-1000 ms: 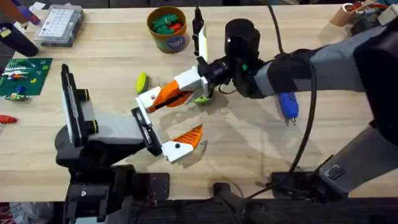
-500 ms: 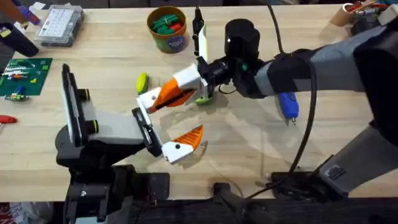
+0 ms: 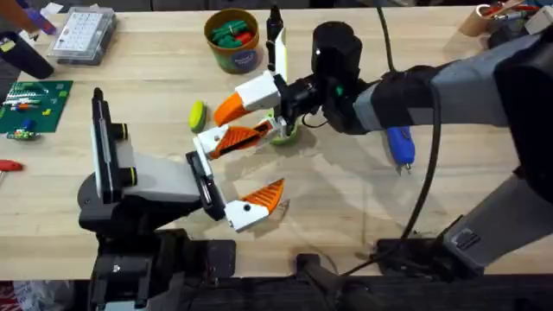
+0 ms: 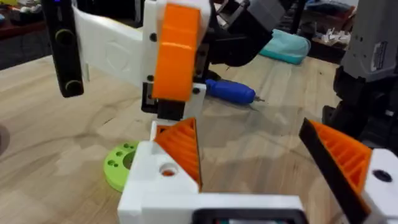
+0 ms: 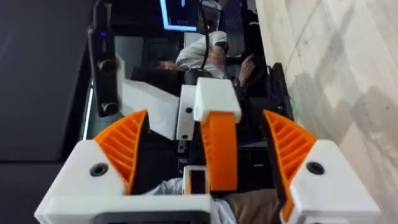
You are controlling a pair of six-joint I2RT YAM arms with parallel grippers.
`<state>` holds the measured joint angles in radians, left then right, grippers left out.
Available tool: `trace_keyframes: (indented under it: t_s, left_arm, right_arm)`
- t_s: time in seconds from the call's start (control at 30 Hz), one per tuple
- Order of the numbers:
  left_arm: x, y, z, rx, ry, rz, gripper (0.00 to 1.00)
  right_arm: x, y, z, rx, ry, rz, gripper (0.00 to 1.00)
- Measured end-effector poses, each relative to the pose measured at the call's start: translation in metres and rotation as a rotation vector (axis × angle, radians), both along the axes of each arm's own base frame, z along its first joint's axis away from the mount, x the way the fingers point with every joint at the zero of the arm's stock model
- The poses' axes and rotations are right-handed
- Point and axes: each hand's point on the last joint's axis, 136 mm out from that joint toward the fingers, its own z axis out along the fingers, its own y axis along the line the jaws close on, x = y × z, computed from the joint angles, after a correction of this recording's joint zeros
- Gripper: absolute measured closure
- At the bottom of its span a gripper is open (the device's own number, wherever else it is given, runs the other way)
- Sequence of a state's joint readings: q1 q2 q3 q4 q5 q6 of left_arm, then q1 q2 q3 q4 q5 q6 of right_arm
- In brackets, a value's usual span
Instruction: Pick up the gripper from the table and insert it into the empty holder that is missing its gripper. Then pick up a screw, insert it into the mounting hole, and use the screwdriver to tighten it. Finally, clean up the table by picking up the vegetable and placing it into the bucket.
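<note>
Meanwhile, the gripper [image 3: 246, 138] is seated on the holder [image 3: 204, 143] | right pincer [image 3: 251, 102] is parted above it | left pincer [image 3: 232, 173] is spread wide | screwdriver [image 3: 400, 145] is left untouched on the surface [image 3: 346, 207].

Grippers [image 3: 246, 138] crowding mid-table

bucket [image 3: 232, 39] — table's [image 3: 155, 104] far side | screwdriver [image 3: 399, 145] — right | right gripper [image 3: 259, 108] — centre

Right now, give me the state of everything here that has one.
left gripper, open.
right gripper, open.
gripper, sitting against the holder.
mounting hole, no screw in it.
screwdriver, lying on the table.
bucket, upright, green pieces inside.
</note>
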<state>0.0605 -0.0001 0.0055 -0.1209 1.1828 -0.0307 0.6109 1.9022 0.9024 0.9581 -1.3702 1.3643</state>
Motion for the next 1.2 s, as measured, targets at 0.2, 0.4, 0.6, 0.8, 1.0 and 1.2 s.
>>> trace_keyframes:
  t_s: [0.2, 0.4, 0.6, 0.8, 1.0, 1.2]
  left_arm:
    - [0.000, 0.000, 0.000, 0.000, 0.001, 0.000, 0.015]
    - [0.000, 0.000, 0.000, 0.000, 0.002, 0.000, 0.015]
    - [0.000, 0.000, 0.000, 0.000, 0.002, -0.002, 0.015]
    - [0.000, 0.000, 0.000, 0.000, 0.002, -0.003, 0.014]
    - [0.000, 0.000, 0.000, 0.000, 0.002, -0.003, 0.014]
    - [-0.001, 0.000, 0.000, -0.001, 0.002, -0.003, 0.015]
  right_arm:
    - [0.002, 0.001, -0.003, -0.024, 0.036, -0.017, 0.012]
    - [0.005, 0.002, -0.003, -0.014, 0.009, -0.032, 0.012]
    - [0.024, 0.002, -0.005, 0.000, -0.050, -0.124, 0.011]
    - [0.071, -0.014, -0.005, 0.011, -0.154, -0.307, 0.012]
    - [0.118, -0.031, 0.001, -0.007, -0.247, -0.436, 0.011]
    - [0.133, -0.044, -0.046, -0.235, -0.223, -0.519, 0.012]
